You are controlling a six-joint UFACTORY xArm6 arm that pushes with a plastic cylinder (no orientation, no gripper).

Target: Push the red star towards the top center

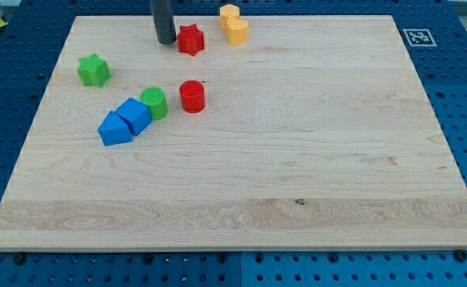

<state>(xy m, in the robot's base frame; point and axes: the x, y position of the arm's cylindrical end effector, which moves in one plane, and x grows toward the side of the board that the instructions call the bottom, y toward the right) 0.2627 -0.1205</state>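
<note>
The red star point(190, 39) lies near the board's top edge, a little left of the top center. My tip point(166, 41) rests on the board just to the star's left, nearly touching it. Two yellow blocks stand right of the star: a small one point(229, 13) at the top edge and a heart-like one point(237, 30) just below it. The rod rises out of the view's top.
A red cylinder point(192, 96) stands below the star. A green cylinder point(155, 103), a blue cube point(134, 115) and a blue wedge-like block point(114, 128) cluster at left. A green star point(94, 70) lies near the left edge. The wooden board point(297, 159) lies on a blue pegboard.
</note>
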